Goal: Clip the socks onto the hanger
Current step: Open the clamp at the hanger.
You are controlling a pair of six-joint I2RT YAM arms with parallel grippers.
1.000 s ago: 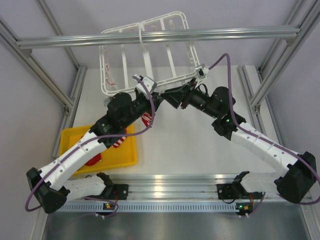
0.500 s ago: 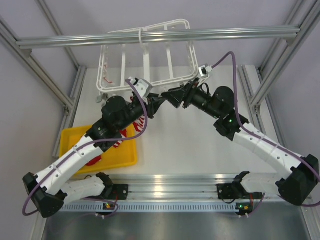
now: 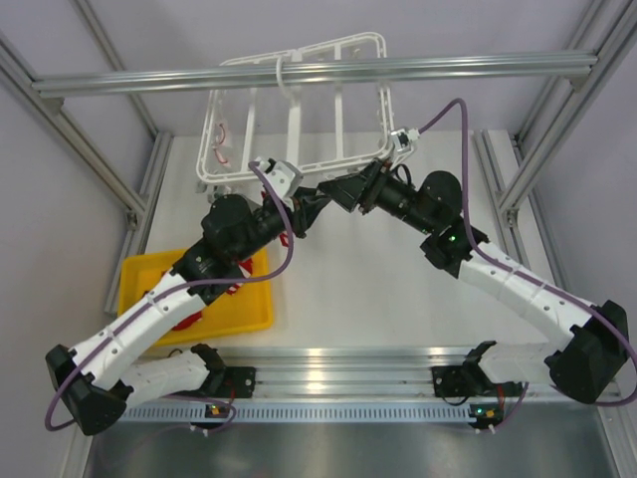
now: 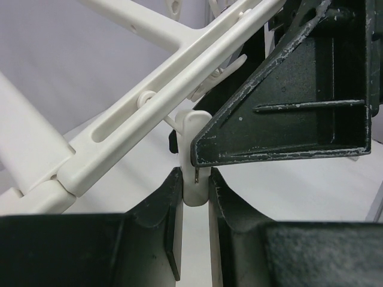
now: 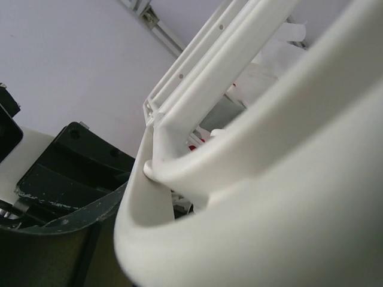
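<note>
**Left jaws pinch a clip (image 4: 192, 134)**

Red socks (image 3: 186, 320) lie in the yellow tray (image 3: 254, 314), well below the left gripper (image 4: 194, 182), whose fingers (image 4: 155, 203) clamp the white clip under the hanger (image 4: 191, 69). The right gripper (image 3: 333, 189) crowds just above; its jaws' state cannot be told.

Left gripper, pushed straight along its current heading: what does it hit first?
The white clip hanging from the hanger, already between the left gripper's fingertips. Just behind it, depth unclear, stands a black finger of the right gripper.
</note>
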